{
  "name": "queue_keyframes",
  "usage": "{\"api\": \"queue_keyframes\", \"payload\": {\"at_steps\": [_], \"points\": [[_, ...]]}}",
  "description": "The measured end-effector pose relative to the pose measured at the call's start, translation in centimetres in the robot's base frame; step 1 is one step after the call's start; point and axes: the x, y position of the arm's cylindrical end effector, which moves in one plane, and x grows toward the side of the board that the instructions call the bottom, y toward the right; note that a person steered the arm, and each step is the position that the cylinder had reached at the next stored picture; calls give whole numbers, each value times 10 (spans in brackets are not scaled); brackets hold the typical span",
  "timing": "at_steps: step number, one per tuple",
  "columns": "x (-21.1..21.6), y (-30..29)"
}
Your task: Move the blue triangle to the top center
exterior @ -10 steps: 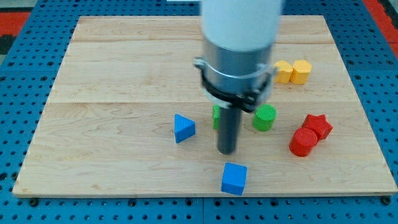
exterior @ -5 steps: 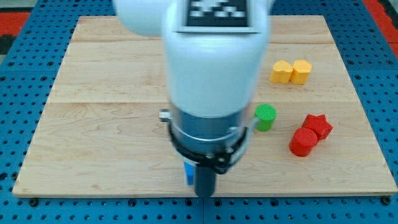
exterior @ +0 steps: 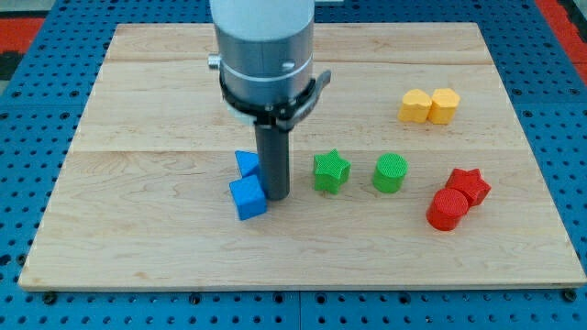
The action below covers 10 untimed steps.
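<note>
The blue triangle [exterior: 246,164] lies a little left of the board's middle, partly hidden by my rod. A blue cube [exterior: 248,198] sits just below it, touching it. My tip [exterior: 276,196] rests on the board right beside both blue blocks, on their right side, touching the cube's right edge. The arm's body hangs over the board's upper middle.
A green star [exterior: 331,171] and a green cylinder [exterior: 390,172] lie right of my tip. A red star [exterior: 469,184] and a red cylinder [exterior: 447,209] touch at the right. Two yellow blocks [exterior: 429,105] sit at the upper right. The wooden board [exterior: 138,110] lies on a blue pegboard.
My tip swung down to the board's bottom edge and came back up. The blue cube moved up and left against the blue triangle, which shifted slightly left. The green star is uncovered.
</note>
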Motion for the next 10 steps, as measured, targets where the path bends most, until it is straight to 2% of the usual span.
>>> {"api": "queue_keyframes", "payload": {"at_steps": [1,2,4,5,6,7,8,9,10], "points": [[-25,-54],[-51,-54],[-10,9],[-48,14],[-96,-5],[-114,4],[-84,11],[-101,25],[-152,27]]}}
